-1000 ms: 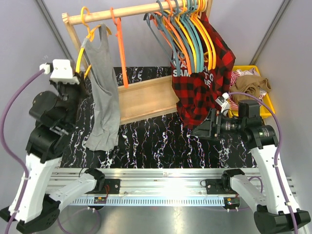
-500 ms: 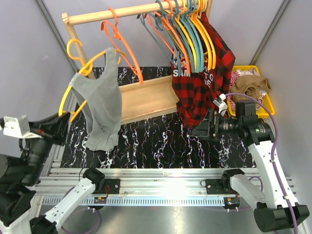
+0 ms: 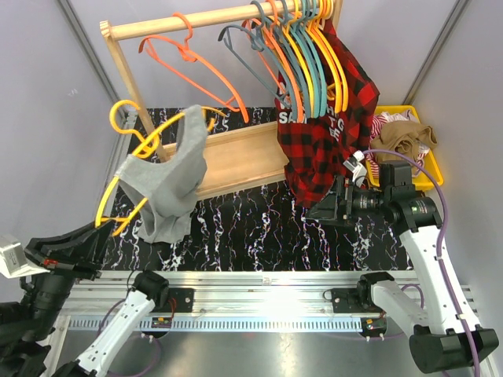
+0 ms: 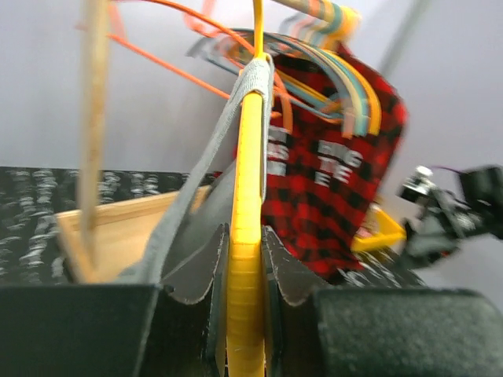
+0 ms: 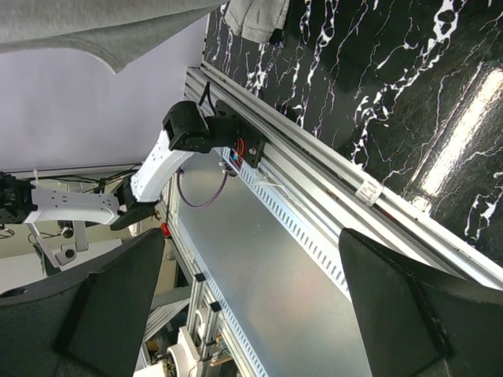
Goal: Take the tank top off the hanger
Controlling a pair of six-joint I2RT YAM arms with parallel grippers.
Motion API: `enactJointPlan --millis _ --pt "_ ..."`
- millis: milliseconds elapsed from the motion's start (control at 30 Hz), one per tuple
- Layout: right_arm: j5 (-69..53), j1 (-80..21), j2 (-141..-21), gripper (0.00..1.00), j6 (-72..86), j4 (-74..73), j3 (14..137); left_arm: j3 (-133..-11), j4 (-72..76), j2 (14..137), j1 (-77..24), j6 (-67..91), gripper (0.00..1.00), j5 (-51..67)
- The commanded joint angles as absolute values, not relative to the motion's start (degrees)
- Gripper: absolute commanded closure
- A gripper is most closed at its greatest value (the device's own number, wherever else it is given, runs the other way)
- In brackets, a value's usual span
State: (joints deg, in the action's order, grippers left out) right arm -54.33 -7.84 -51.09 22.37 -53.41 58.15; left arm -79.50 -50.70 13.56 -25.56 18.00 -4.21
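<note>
The grey tank top [image 3: 169, 184] hangs on a yellow hanger [image 3: 134, 129] that is off the rail and tilted over the table's left side. My left gripper [image 3: 88, 236] is shut on the hanger's lower end at the near left. In the left wrist view the jaws pinch the yellow hanger [image 4: 245, 259], and a grey strap [image 4: 196, 188] runs over its top. My right gripper [image 3: 322, 210] is open and empty beside the plaid shirt; its wrist view [image 5: 251, 298] looks down on the rail base, with the tank top's hem [image 5: 102, 27] at the top.
A wooden rack rail [image 3: 196, 20] carries two orange hangers [image 3: 196, 67] and several more hangers with a red plaid shirt [image 3: 326, 133]. The rack's wooden base board [image 3: 236, 161] lies on the black marble table [image 3: 259, 228]. A yellow bin [image 3: 431, 179] with clothes stands at the right.
My left arm has pulled back toward the near left, taking the yellow hanger and tank top off the rail and tilting them. The orange hangers swing. The right arm barely moved.
</note>
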Motion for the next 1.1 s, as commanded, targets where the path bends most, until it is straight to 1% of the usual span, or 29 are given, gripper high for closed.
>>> enactJointPlan --millis 0,67,100,200,267,333,367,433,533,600,633,667,733,767,833,900,933,1000,1067 --pt "-53.35 -8.35 -50.01 0.00 21.18 -53.00 58.10 -80.59 -43.85 16.60 -26.54 22.67 1.00 10.34" --pt "-53.18 -8.35 -49.57 0.00 20.92 -53.52 58.53 -81.30 -43.34 18.10 -27.42 24.60 1.00 17.97" --pt "-52.91 -8.35 -49.40 0.00 20.31 -54.13 59.58 -81.56 -43.16 19.24 -27.77 25.31 1.00 19.58" --pt "-51.50 -8.35 -49.22 0.00 19.25 -57.91 64.22 -82.00 -41.58 19.95 -30.84 27.85 1.00 21.71" --pt "-52.90 -8.87 -48.43 0.00 19.25 -59.32 66.96 -80.96 -39.22 19.78 -35.14 30.48 1.00 21.62" --pt "-56.84 -9.23 -47.55 0.00 18.81 -59.41 70.91 -79.90 -37.89 19.16 -40.92 32.16 1.00 19.35" --pt "-61.39 -9.58 -46.07 0.00 18.55 -58.20 72.15 -78.94 -37.53 18.81 -42.87 33.30 1.00 17.86" --pt "-65.29 -9.93 -43.96 0.00 19.07 -56.17 75.23 -78.49 -37.79 17.67 -48.22 33.83 1.00 13.02" --pt "-70.74 -10.63 -42.37 0.00 20.91 -54.32 77.96 -76.82 -36.91 17.23 -53.94 35.33 1.00 8.80" --pt "-71.02 -10.98 -42.19 0.00 21.10 -54.40 78.22 -76.73 -37.53 18.88 -54.58 34.81 1.00 6.95" --pt "-69.28 -10.99 -42.10 0.00 20.05 -55.62 78.22 -76.38 -37.27 19.59 -54.58 33.93 1.00 6.68" --pt "-64.04 -10.99 -42.19 0.00 18.91 -58.42 77.87 -76.12 -36.92 20.99 -54.58 33.58 1.00 4.33" --pt "-57.86 -10.99 -42.28 0.00 17.32 -59.76 76.39 -75.41 -36.13 21.79 -54.58 32.44 1.00 1.16" --pt "-57.31 -10.99 -41.93 0.00 17.23 -59.85 74.90 -75.32 -35.86 22.32 -54.58 32.26 1.00 -3.03" --pt "-57.74 -10.99 -41.14 0.00 18.01 -58.11 72.96 -74.80 -34.20 22.94 -54.58 31.56 1.00 -5.26" --pt "-58.45 -10.99 -38.51 0.00 22.56 -50.74 68.85 -74.36 -33.14 24.51 -54.58 31.55 1.00 -5.02" --pt "-57.06 -10.99 -36.41 0.00 24.15 -45.23 67.51 -74.36 -32.96 25.30 -54.58 31.73 1.00 -4.40" --pt "-55.55 -10.99 -34.99 0.00 28.73 -39.67 62.94 -73.48 -31.22 26.98 -54.58 32.43 1.00 -2.56" --pt "-51.69 -10.99 -33.40 0.00 33.19 -31.14 58.65 -72.16 -29.37 27.33 -54.58 33.39 1.00 -2.03"
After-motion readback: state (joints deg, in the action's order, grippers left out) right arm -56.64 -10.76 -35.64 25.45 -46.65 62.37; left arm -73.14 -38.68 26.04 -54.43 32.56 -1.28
